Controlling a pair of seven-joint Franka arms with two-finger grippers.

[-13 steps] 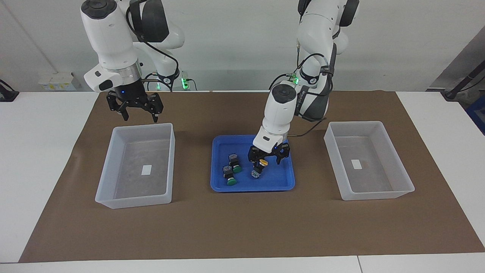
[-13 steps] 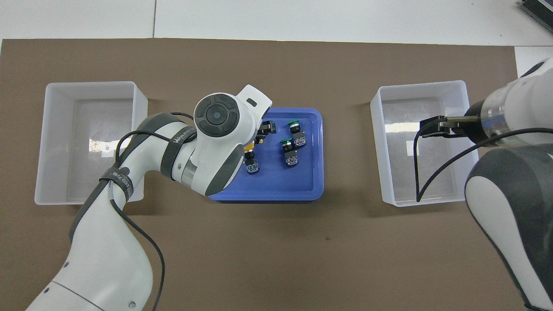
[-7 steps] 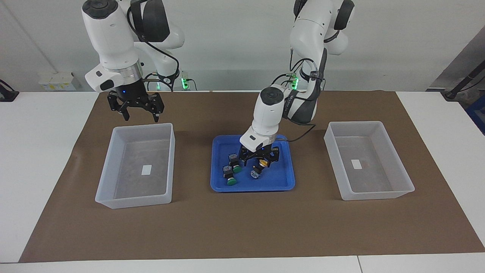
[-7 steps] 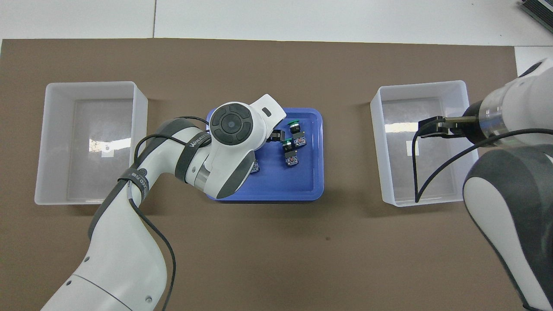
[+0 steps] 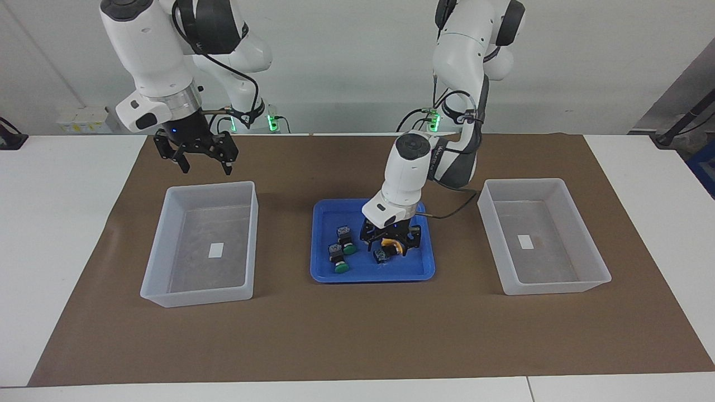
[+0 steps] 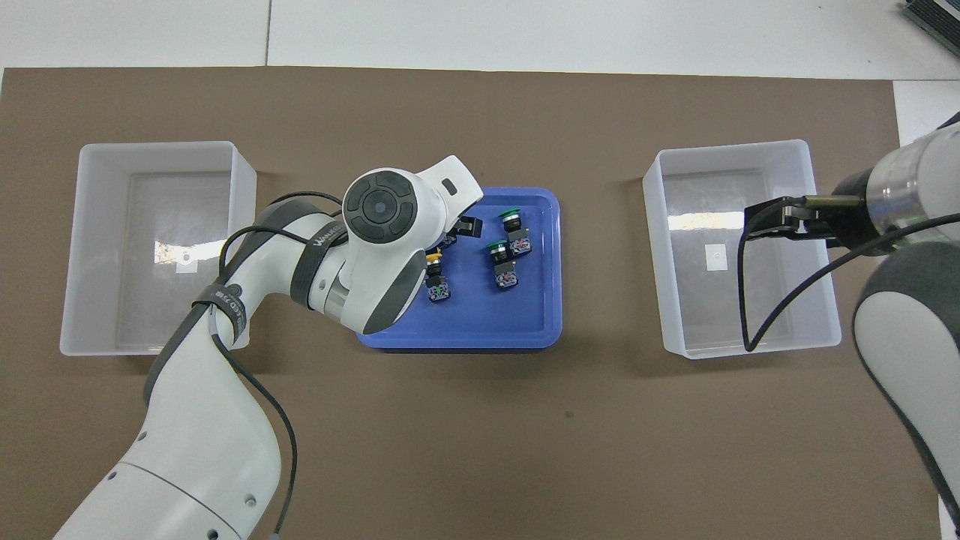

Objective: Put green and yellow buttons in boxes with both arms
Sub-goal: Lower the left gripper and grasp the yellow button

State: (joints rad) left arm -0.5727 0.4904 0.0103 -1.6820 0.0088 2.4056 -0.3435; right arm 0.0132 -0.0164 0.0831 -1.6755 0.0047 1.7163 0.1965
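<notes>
The step in hand looks like the first pick: the left gripper point(image 5: 390, 247) is low in the blue tray point(image 5: 420, 272) at the middle of the facing view, its fingers spread to either side of a yellow button point(image 5: 386, 248), which lies between them on the tray floor, not yet pinched as far as I can judge. Next it would need to press together on that button's body, lift clear of the tray wall and carry it to a box. Two green buttons point(image 5: 342, 249) lie in the tray too, just beside the gripper toward the frame's left, apart from it; care is needed not to knock them. I can make out only one yellow button; another may be hidden under the arm. The right gripper point(image 5: 196, 154) hangs spread and empty at the upper left of the facing view, over the mat by the upper edge of one box point(image 5: 162, 223), waiting. The other box point(image 5: 586, 231), at the right, holds no button either.
</notes>
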